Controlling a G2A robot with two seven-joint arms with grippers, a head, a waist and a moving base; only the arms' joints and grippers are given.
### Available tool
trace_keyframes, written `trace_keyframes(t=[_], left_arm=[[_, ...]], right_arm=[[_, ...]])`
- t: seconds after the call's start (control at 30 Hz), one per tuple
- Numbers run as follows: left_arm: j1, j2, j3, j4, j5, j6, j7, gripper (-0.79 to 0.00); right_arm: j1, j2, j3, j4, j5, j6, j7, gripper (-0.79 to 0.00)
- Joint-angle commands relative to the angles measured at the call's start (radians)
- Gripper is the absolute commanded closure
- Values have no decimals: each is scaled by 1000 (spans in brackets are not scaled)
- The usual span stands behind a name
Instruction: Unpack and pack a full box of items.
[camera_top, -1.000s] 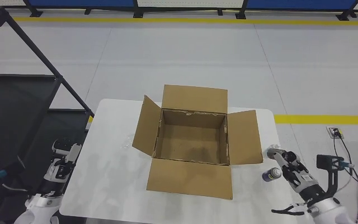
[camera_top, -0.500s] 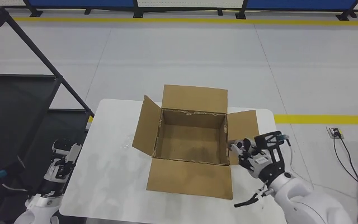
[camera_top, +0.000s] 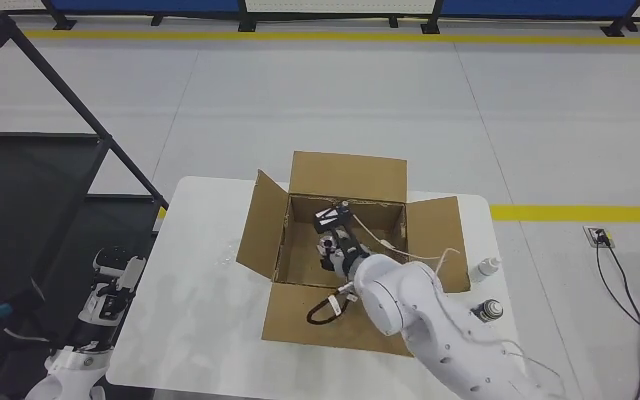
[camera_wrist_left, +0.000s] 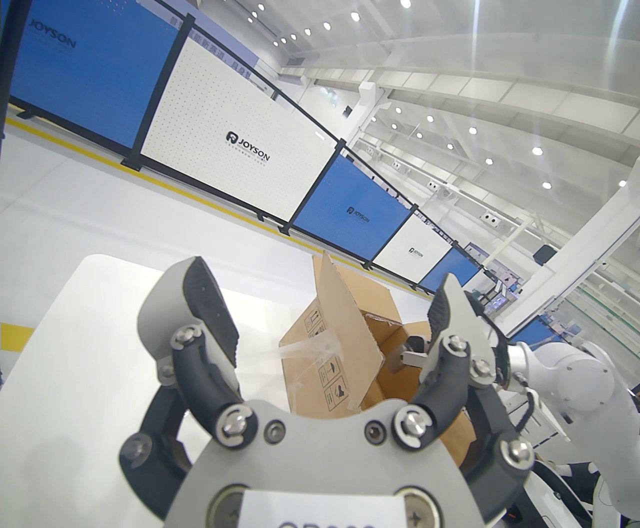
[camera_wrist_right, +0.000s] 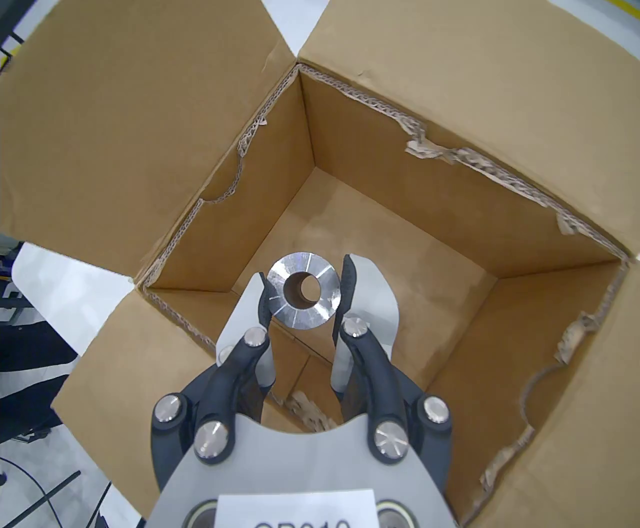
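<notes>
The open cardboard box stands in the middle of the white table, all its flaps folded out. My right gripper hangs inside the box opening, above the bare box floor. It is shut on a silver metal ring with a round hole through its middle. My left gripper is open and holds nothing; it sits off the table's left edge, facing the box from a distance.
A small white bottle and a dark can stand on the table to the right of the box. The right arm stretches across the box's front right flap. A black frame rises at the left.
My right arm has swung from the table's right edge, beside the bottle and can, leftward over the box, and now holds the metal ring inside the opening. The left arm has not moved.
</notes>
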Motion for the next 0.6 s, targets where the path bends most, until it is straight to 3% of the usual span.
trace_keyframes(t=[0.0, 0.27, 0.57], left_arm=[[0, 0, 0, 0, 0, 0, 0, -785], [0, 0, 0, 0, 0, 0, 0, -785], [0, 0, 0, 0, 0, 0, 0, -785]], right_arm=[[67, -31, -48, 105, 32, 18, -11, 0], [235, -177, -196, 510, 169, 47, -84, 0], [272, -276, -252, 737, 208, 24, -179, 0]])
